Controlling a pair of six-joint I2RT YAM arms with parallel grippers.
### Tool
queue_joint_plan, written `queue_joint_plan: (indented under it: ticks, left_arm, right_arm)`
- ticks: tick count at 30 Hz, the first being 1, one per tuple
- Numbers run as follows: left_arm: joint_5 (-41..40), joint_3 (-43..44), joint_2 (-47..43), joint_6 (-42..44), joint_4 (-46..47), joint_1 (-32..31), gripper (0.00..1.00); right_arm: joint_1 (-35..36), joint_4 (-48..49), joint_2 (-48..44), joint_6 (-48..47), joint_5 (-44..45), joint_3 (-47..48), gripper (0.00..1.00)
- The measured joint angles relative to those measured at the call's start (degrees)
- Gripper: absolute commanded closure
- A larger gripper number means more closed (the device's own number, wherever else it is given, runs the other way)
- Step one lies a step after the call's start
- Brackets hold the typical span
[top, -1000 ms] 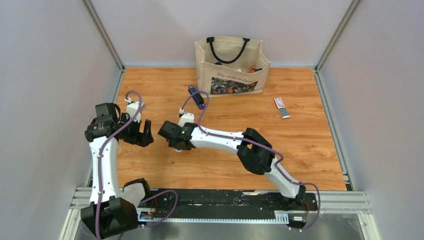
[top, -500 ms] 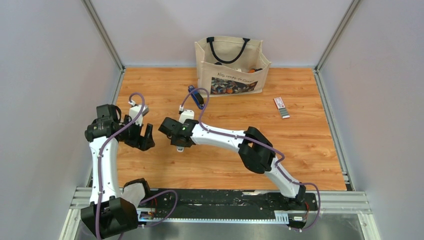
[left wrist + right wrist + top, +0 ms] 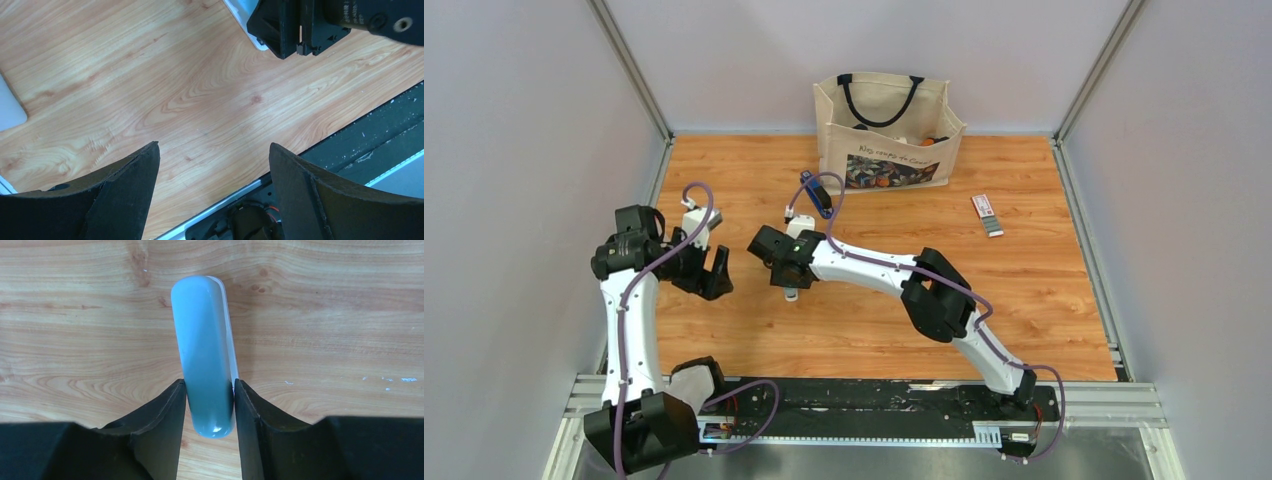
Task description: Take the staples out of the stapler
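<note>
the stapler [image 3: 815, 193] shows only small in the top view, and the right claw hides most of it. whether staples sit inside cannot be told. the right wrist camera catches it plainly. it lies on the table [image 3: 1044, 300] at about 7 o'clock from the tote bag [image 3: 886, 130], well in front of the bag. it is between the right claw's fingers. its long axis runs from 12 o'clock to 6 o'clock, with the pale end at 6.

the right claw is clamped on the light blue stapler [image 3: 202, 335], both fingers pressed to its sides. in the right wrist view the stapler's far end points to 12 o'clock. the left claw [image 3: 214, 150] stands wide apart, with bare wood between its fingers. a pale grey shape [image 3: 9, 107] is cut off at 9 o'clock in the left wrist view, and what it is cannot be made out.
</note>
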Motion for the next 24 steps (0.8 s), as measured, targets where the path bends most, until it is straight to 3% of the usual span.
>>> queue_joint_plan:
  ticks: [2,7,14,18,24]
  left_arm:
    - [0.07,0.83,0.7,0.0,-0.28,0.0,0.13]
    - [0.46,2.8,2.62,0.28,-0.85,0.04,0.14]
    - [1.36,2.8,2.82,0.28,-0.9,0.11,0.15]
    - [1.77,2.8,3.04,0.22,-0.72,0.11,0.19]
    - [3.08,2.29,2.95,0.13,1.77,0.09,0.15]
  right_arm:
    - [0.0,0.02,0.48,-0.79,-0.42,0.02,0.59]
    - [0.0,-1.27,3.15,-3.32,-0.76,3.1,0.83]
    - [0.0,0.52,1.77,-4.48,-0.94,1.05,0.85]
    - [0.0,7.58,-4.35,-3.89,-2.16,-8.66,0.96]
    - [0.0,21.07,-15.17,-1.6,-4.11,-21.66,0.95]
